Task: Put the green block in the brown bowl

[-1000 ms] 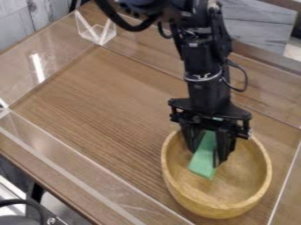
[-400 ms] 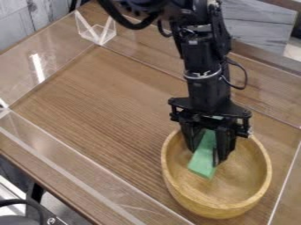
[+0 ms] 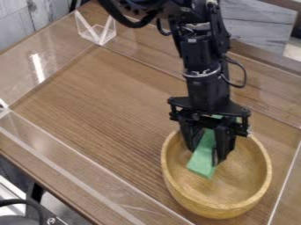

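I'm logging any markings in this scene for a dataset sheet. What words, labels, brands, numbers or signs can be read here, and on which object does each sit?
None can be read.
The green block: plain, no marking.
The brown bowl: only wood grain.
The gripper, shut on the block, and the black arm: no legible label at this picture size.
The wooden table and its clear walls: no text.

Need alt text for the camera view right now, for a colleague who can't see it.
A black gripper, shut on a green block, holds it inside a brown bowl at the lower right of a wooden table with clear walls.
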Robot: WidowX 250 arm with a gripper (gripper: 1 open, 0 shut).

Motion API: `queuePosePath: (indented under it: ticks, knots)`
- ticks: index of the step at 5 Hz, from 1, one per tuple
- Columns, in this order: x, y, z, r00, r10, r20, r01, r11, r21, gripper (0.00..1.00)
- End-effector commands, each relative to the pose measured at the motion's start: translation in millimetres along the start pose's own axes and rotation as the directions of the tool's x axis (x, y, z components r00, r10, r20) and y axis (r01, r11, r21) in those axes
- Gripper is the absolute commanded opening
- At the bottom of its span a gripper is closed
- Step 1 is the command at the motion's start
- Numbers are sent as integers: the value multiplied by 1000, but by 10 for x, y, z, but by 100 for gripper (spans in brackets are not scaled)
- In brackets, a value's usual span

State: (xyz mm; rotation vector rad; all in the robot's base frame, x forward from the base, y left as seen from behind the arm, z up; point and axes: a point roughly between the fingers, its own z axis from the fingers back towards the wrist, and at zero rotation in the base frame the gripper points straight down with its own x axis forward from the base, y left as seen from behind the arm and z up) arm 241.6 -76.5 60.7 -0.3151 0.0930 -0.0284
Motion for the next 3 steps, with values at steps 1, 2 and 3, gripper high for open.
queuePosePath:
  ticks: [1, 2, 3]
  knots:
    - [111, -34, 150, 998, -22, 52, 23, 1000, -12, 0]
    - [105, -36, 159, 999, -25, 47, 26, 1000, -17, 0]
    - [101, -38, 167, 999, -28, 43, 29, 999, -21, 0]
